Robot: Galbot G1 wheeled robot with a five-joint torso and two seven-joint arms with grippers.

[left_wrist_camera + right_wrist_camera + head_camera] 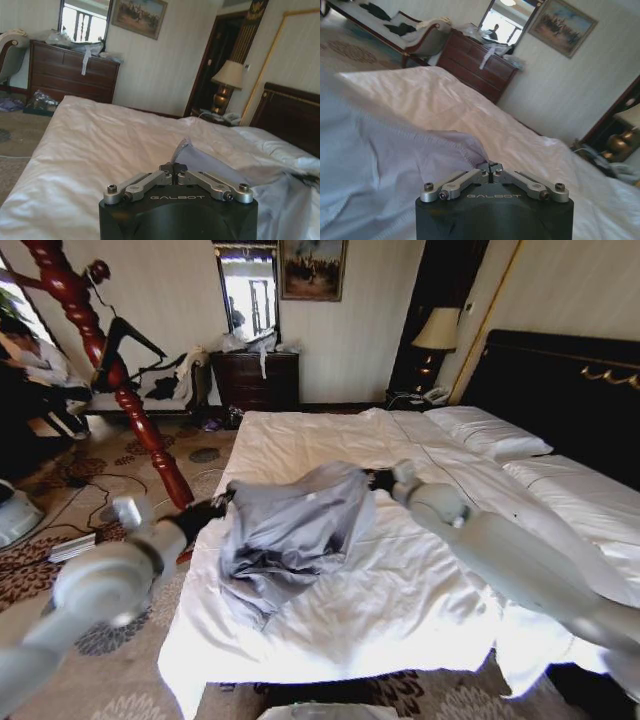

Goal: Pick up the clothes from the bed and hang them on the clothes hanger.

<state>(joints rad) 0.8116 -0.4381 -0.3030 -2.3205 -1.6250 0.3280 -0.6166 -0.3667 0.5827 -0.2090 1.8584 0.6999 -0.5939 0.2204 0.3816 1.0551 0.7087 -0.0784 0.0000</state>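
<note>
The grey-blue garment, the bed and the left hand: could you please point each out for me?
garment (pixel 295 520), head view, middle of the bunched fabric.
bed (pixel 400 610), head view, bare duvet near the foot.
left hand (pixel 173 171), left wrist view, between fingertips.

I can't see the left gripper fingertips in head view, the clothes cover them. Right gripper tips are buried in the same fabric. Bed is cut off at right edge. Coat stand runs out of frame at top. Both arms are motion-blurred near the camera.
</note>
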